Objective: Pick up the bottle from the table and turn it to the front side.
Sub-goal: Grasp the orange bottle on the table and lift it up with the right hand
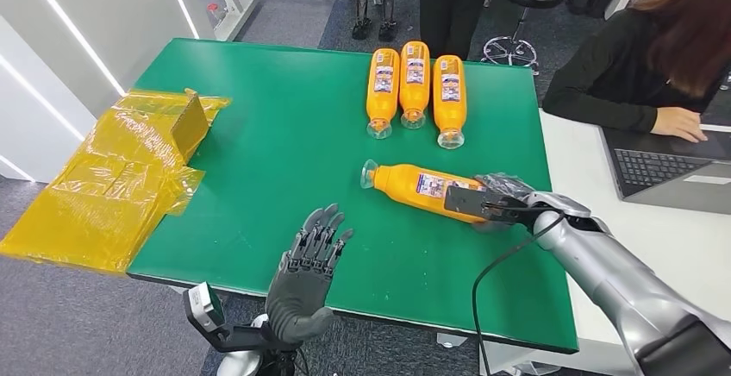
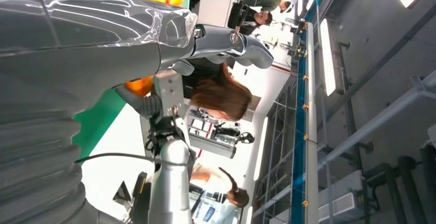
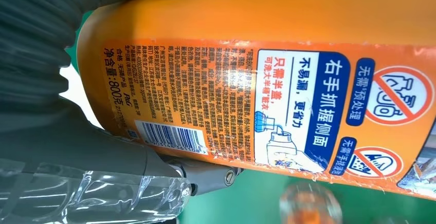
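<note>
1. An orange bottle (image 1: pixel 420 188) is seen lying on its side on the green bench (image 1: pixel 276 160), its clear cap end pointing away from the right hand (image 1: pixel 498 205).
2. The base end of this bottle is grasped by the right hand, whose fingers are wrapped around the bottle's body.
3. In the right wrist view, the bottle (image 3: pixel 288 75) is shown close up with its back label (image 3: pixel 231 106) of small print and a barcode turned toward the camera, the thick grey thumb (image 3: pixel 200 175) being pressed against the bottle's edge.
4. Whether the bottle is lifted off the bench or resting on it cannot be told.
5. Three further orange bottles (image 1: pixel 415 84) are laid side by side on the far side of the grasped bottle, well apart from it, their caps pointing toward it.
6. The left hand (image 1: pixel 310 260) is held released, fingers spread and holding nothing, at the near edge of the bench, apart from the grasped bottle.
7. A crumpled yellow plastic wrapping (image 1: pixel 112 178) is draped over the bench edge farthest from the grasped bottle.
8. A person (image 1: pixel 655 57) in a black sleeve is seated at a laptop (image 1: pixel 664 169) beyond the right hand.
</note>
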Controlling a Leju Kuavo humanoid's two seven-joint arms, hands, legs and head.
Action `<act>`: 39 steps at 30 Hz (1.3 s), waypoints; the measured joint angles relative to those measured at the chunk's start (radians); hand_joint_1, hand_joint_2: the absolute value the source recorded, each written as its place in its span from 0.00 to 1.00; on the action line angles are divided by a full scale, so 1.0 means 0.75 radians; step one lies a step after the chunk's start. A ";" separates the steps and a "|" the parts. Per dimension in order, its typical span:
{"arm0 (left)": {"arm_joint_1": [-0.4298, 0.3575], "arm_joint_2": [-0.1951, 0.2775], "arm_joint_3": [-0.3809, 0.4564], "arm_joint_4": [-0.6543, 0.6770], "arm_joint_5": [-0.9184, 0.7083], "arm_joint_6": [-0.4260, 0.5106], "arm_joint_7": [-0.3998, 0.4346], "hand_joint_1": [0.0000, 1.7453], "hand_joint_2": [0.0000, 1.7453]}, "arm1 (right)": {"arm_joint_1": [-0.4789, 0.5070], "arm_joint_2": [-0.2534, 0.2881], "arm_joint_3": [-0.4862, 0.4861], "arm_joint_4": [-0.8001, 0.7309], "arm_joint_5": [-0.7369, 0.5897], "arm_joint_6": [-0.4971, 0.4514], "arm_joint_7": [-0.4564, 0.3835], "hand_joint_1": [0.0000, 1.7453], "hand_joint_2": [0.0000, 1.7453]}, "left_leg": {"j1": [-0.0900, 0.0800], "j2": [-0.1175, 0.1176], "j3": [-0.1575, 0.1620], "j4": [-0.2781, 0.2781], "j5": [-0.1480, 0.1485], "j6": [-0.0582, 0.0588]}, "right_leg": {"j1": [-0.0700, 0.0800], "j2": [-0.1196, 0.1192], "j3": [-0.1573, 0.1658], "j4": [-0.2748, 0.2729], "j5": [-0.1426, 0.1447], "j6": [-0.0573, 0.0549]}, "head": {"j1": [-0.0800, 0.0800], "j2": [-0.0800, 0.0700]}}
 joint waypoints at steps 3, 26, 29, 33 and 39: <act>0.008 0.001 0.006 -0.008 -0.005 0.008 -0.001 0.00 1.00 | 0.070 -0.074 -0.026 -0.167 -0.042 -0.066 0.022 1.00 1.00 | 0.000 -0.001 -0.001 0.000 0.000 0.000 | 0.000 -0.001 0.000 0.000 0.000 0.000 | 0.000 0.000; 0.006 0.028 0.011 -0.029 -0.001 0.055 -0.004 0.00 1.00 | 1.242 -0.123 -0.533 -1.352 0.418 -0.689 -0.075 1.00 1.00 | 0.001 -0.006 -0.005 -0.002 -0.004 -0.001 | 0.001 -0.006 -0.003 -0.001 -0.006 0.001 | 0.000 0.000; -0.013 0.031 0.011 -0.023 0.002 0.057 -0.004 0.00 1.00 | 1.319 -0.078 -0.530 -1.430 0.458 -0.747 -0.116 1.00 1.00 | 0.001 -0.006 -0.005 -0.002 -0.004 -0.001 | 0.001 -0.006 -0.003 -0.001 -0.006 0.001 | 0.000 0.000; -0.045 0.034 0.011 -0.009 0.010 0.058 -0.004 0.00 1.00 | 1.403 -0.001 -0.506 -1.520 0.516 -0.824 -0.130 1.00 1.00 | 0.001 -0.005 -0.004 -0.002 -0.004 -0.001 | 0.001 -0.006 -0.003 -0.001 -0.006 0.001 | 0.000 0.000; -0.060 0.034 0.005 0.004 0.011 0.063 -0.004 0.00 1.00 | 1.467 0.069 -0.441 -1.562 0.534 -0.844 -0.112 1.00 1.00 | 0.001 -0.005 -0.004 -0.002 -0.004 -0.001 | 0.001 -0.005 -0.003 -0.001 -0.006 0.001 | 0.000 0.000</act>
